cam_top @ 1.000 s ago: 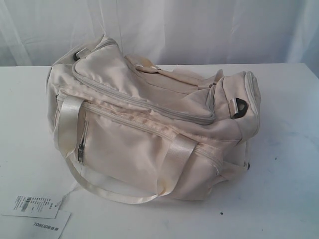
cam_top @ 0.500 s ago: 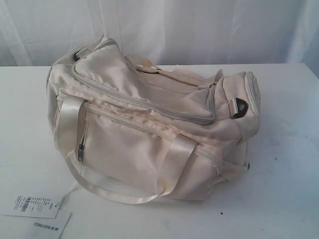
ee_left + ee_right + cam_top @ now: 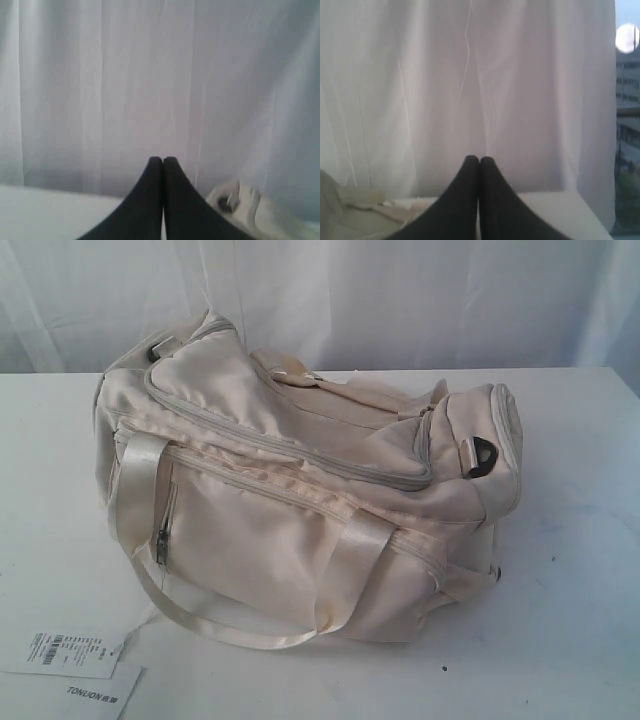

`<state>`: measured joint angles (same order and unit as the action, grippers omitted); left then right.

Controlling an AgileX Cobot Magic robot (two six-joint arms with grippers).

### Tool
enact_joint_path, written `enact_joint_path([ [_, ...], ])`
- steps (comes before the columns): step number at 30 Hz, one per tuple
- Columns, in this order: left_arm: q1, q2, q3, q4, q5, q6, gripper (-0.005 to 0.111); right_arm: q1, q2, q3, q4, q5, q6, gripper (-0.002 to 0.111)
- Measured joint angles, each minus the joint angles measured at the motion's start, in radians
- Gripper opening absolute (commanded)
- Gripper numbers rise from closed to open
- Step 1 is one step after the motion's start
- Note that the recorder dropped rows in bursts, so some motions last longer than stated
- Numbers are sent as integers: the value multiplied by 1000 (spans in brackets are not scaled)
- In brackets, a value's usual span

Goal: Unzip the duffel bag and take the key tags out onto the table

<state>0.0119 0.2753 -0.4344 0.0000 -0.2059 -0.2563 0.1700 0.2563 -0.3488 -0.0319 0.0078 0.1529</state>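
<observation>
Over to the duffel bag (image 3: pixel 300 500): lying across the middle of the worktop (image 3: pixel 560 620), top zip looking closed, ribbon handles (image 3: pixel 348 560) drooping toward the near edge. By the near-left corner, white paper tags (image 3: pixel 75 665) lying flat. Left hand (image 3: pixel 162 161) pinched fully closed, gripping nothing, clear of the bag. Right hand (image 3: pixel 479 160) the same, both facing the white curtain (image 3: pixel 400 300).

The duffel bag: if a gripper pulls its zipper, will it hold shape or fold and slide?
Probably floppy: the duffel bag sags and wrinkles, so fabric may bunch ahead of the pull. Its shiny surface on the smooth table suggests it could slide. Lying low, it seems unlikely to tip.
</observation>
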Motion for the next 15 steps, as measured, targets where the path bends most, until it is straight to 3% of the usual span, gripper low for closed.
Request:
enact_joint_path([
  [5, 0, 182, -97, 8, 265, 19, 0, 0, 182, -166, 2, 210, 4, 0],
  [9, -39, 313, -172, -17, 445, 86, 0, 0, 336, -297, 38, 377, -18, 0],
  [12, -101, 401, -225, -105, 490, 222, 0, 5, 457, -389, 154, 488, -135, 0],
  [15, -218, 561, -365, -318, 576, 492, 0, 35, 652, -506, 415, 595, -427, 0],
])
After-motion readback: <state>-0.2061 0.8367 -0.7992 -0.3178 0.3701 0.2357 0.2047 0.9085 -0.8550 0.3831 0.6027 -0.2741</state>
